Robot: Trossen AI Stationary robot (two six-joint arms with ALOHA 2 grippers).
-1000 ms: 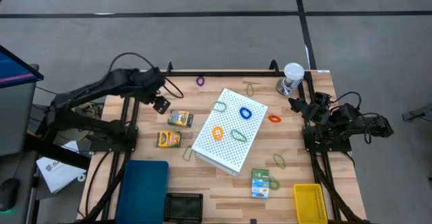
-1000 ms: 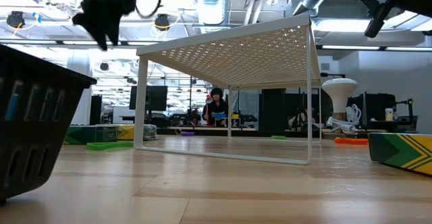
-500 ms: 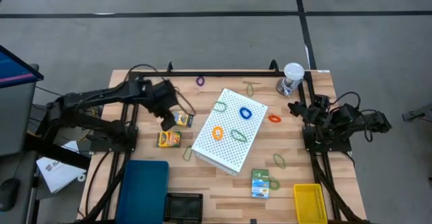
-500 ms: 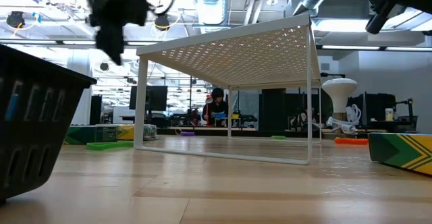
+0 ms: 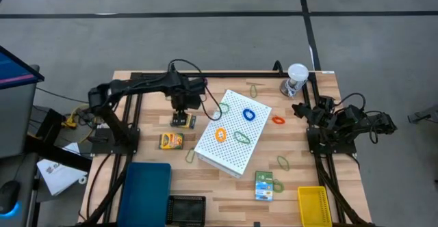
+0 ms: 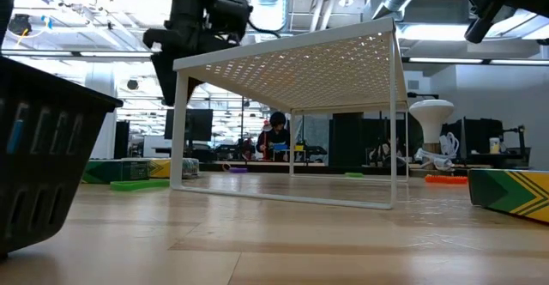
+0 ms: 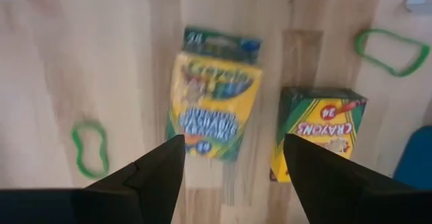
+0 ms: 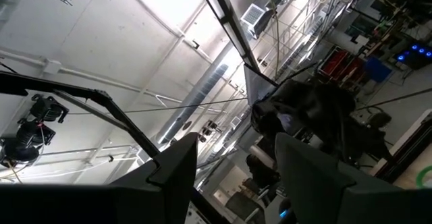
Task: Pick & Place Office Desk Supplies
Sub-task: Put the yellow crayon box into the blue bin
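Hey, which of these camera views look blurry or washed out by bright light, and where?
Left wrist view: the crayon box between the left gripper fingers is smeared by motion blur. Low view: near black basket is soft, ceiling lights glare. Right wrist view: bright ceiling washes out behind the right gripper. High view: evenly lit, sharp.

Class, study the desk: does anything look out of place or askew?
Yes. The white perforated box sits skewed to the table edges, with blue, orange and green rubber bands lying on top of it, while other bands lie scattered on the wood. The left hand hovers open over one crayon box.
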